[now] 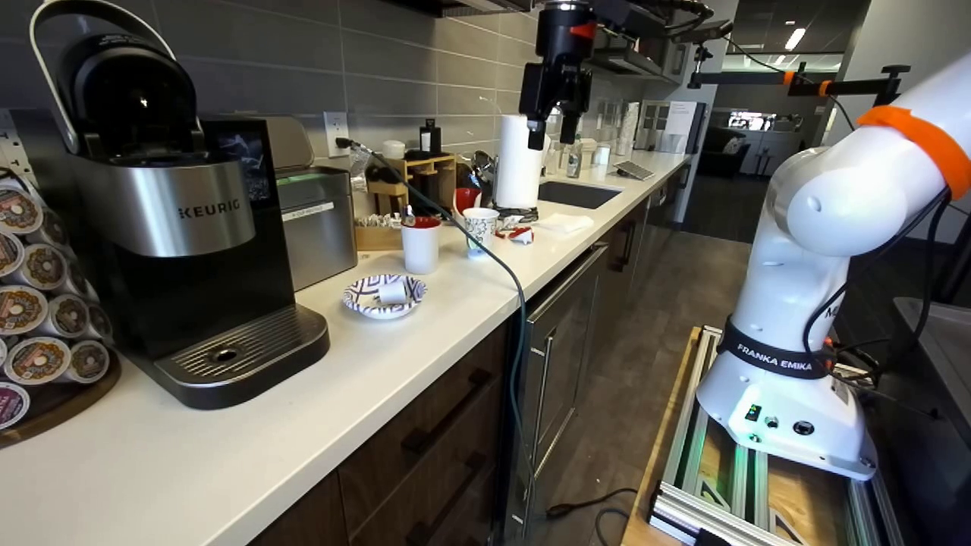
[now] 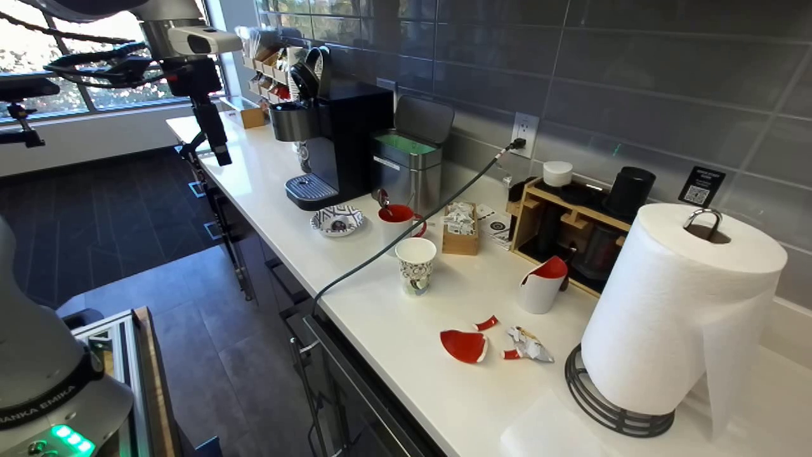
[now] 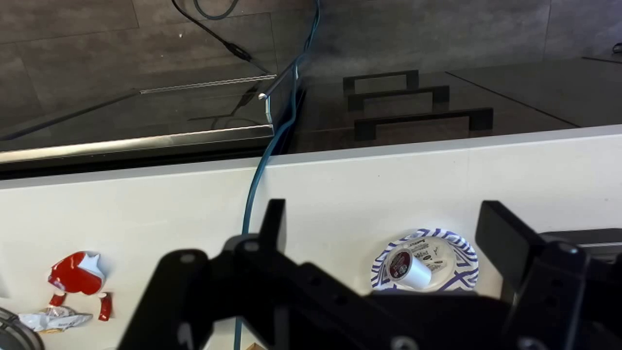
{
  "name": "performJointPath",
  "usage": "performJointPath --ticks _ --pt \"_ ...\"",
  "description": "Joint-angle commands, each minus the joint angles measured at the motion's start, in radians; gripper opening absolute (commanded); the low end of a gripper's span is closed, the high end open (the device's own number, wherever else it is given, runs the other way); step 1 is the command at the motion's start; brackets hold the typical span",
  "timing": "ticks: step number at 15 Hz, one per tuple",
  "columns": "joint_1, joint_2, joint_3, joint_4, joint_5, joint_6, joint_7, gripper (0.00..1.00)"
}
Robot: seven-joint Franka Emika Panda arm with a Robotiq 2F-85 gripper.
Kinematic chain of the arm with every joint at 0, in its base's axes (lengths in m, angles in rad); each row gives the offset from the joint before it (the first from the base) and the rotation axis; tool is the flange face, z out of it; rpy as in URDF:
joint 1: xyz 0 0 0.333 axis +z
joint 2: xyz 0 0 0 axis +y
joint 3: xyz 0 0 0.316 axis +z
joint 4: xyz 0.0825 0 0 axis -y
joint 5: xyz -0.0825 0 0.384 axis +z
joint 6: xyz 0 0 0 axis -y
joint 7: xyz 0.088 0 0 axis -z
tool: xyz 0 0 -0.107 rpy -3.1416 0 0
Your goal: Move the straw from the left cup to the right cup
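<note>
My gripper [image 1: 552,136] is open and empty, high above the counter; it also shows in an exterior view [image 2: 203,154]. In the wrist view its fingers [image 3: 384,206] stand wide apart. A white mug with red inside [image 1: 421,252] stands on the counter with a spoon [image 2: 383,198] in it. A patterned paper cup [image 2: 415,266] stands upright beside the mug. I make out no straw in either. A blue-and-white paper bowl [image 1: 356,302] holds a coffee pod [image 3: 415,273]; the bowl lies below the fingers in the wrist view. Mug and cup are hidden there.
A coffee maker [image 1: 190,212] and steel bin [image 1: 318,224] stand behind the bowl. A cable [image 2: 368,260] crosses the counter over the cup area. A broken mug [image 2: 542,285], red shards [image 2: 465,346] and a paper towel roll [image 2: 685,311] are farther along. A wooden box [image 2: 461,243] holds packets.
</note>
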Motion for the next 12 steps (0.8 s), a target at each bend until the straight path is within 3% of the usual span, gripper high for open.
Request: performJointPath --ticks 1,5,7,10,12 --pt "-0.026 0.017 -0.010 0.011 -0.029 0.021 0.016 1.00" --pt "-0.094 0.076 -0.075 0.019 -0.212 0.122 -0.096 1.00" --pt "-0.102 0.106 -0.143 0.011 -0.262 0.248 -0.198 1.00" --pt "-0.103 0.189 -0.243 0.026 -0.257 0.512 -0.317 1.00" --pt "-0.050 0.263 -0.304 0.054 -0.181 0.648 -0.430 1.00"
